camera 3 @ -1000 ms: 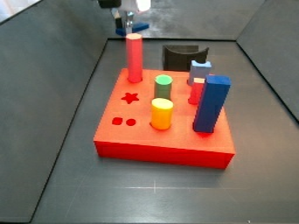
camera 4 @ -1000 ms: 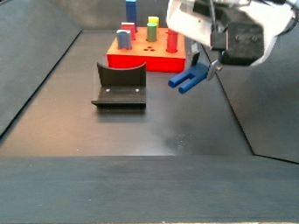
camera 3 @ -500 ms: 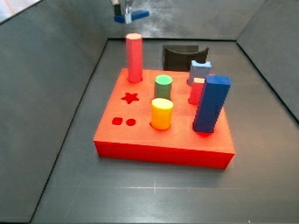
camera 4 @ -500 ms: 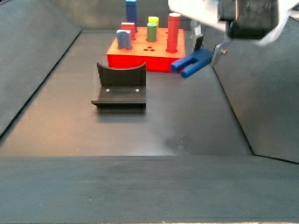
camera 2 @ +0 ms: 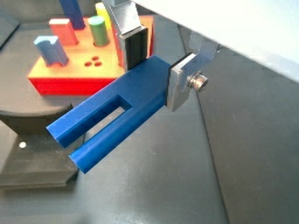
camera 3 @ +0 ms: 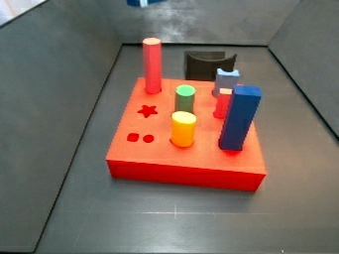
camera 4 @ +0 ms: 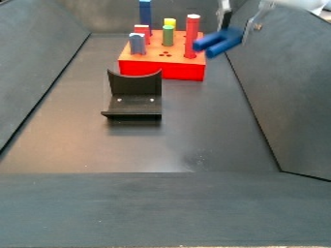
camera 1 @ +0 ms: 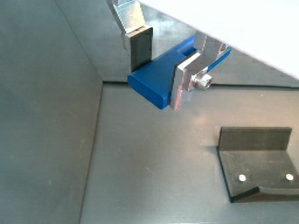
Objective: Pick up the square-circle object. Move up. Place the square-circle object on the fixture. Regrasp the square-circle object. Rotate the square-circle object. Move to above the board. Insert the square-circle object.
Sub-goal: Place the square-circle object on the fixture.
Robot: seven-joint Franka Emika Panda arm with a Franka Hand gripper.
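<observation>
The gripper (camera 2: 158, 61) is closed on the blue peg (camera 2: 111, 114), one silver plate pressed to each side of its solid end; the forked end projects free. The peg is in the air, clear of the counter (camera 4: 168, 145) and well above the black fixture (camera 4: 132, 94), with the red board (camera 4: 162, 66) beyond.

Step in hand, as judged: carry the peg to the fixture and set it down.
- Bring the peg over the fixture before descending.
- Line it up with the fixture's notch; keep it level.
- Descend slowly and release only when it is seated.
- Risk: the long overhang may strike the fixture's upright.

Arm pose: the gripper sits high at the frame edge in a side view (camera 4: 239, 24), the peg (camera 4: 218, 43) slanting downward from it.
</observation>
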